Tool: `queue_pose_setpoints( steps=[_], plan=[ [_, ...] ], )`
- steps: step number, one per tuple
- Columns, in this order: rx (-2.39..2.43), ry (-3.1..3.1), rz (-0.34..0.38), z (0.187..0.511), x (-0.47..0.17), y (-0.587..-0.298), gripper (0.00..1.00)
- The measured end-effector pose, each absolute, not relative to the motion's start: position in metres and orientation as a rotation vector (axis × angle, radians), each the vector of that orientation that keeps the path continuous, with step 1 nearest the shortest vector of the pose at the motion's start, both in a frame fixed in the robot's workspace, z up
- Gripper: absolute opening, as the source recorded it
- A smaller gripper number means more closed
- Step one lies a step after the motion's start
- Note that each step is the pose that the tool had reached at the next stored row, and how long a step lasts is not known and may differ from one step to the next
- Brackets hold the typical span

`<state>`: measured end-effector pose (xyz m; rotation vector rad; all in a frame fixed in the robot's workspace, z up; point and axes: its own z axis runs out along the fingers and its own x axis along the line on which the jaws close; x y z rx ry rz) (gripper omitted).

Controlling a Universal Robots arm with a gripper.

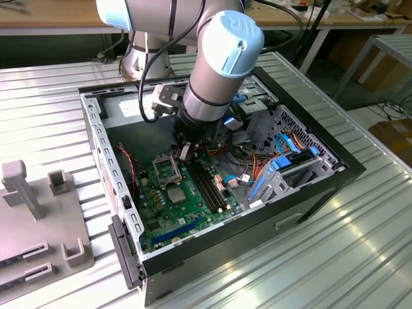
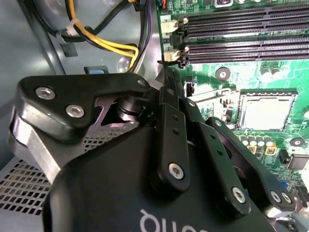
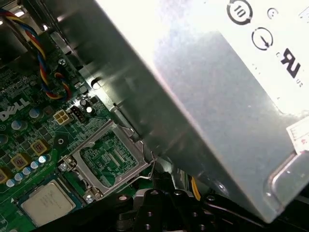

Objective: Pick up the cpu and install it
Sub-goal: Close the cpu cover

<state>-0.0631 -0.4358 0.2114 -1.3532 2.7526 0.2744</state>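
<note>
silvery-grey cpu (image 2: 265,111) on green circuit board (image 2: 227,75).

Workshop, ribbed metal workbench (image 1: 335,244), wooden benches (image 1: 58,16), cardboard boxes (image 1: 394,138)

- In the exterior view, the arm's wrist is covering the tool (image 1: 185,152), so its fingertips are not showing clearly.
- In the second wrist view, the tool's black body (image 2: 145,164) is hiding part of the green circuit board (image 2: 227,77).
- In the first wrist view, the cpu (image 3: 47,203) is being cut off near the picture's edge, and a grey metal box (image 3: 217,96) is blocking everything behind it.
</note>
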Motion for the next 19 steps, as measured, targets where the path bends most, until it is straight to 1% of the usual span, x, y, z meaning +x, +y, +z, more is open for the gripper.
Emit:
queue_pose_setpoints(
  steps=[19],
  plan=[
    [-1.355, 2.756, 0.266, 0.223, -0.068, -0.437, 0.11]
  ],
)
